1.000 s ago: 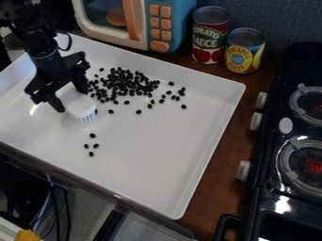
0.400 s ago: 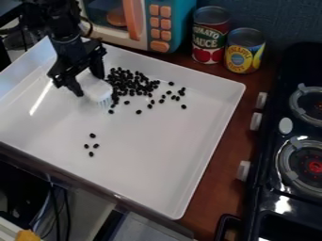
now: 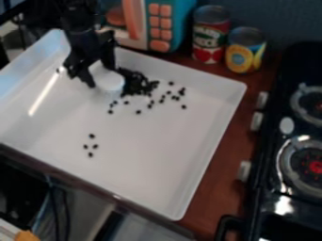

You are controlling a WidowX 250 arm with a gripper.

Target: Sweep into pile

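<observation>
The black gripper [image 3: 100, 76] hangs over the upper left part of the white tray [image 3: 144, 155], its fingers on either side of a white brush [image 3: 110, 83], which it holds. Against the brush's right side lies a dense heap of black beans [image 3: 140, 84], partly hidden by brush and gripper. Looser beans [image 3: 175, 98] are spread to the right of the heap, and a few lie just below it. A small separate group of beans [image 3: 91, 146] rests lower left in the tray. One bean [image 3: 58, 70] is left of the gripper.
Behind the tray stand a toy microwave [image 3: 154, 26], a red tomato can [image 3: 210, 35] and a yellow can [image 3: 245, 51]. A black toy stove [image 3: 286, 188] is on the right, past a strip of brown counter [image 3: 217, 188].
The gripper and brush have moved right and slightly up in view, into the left side of the heap. The heap's left beans are pushed rightward and packed closer; the lower left group is unmoved.
</observation>
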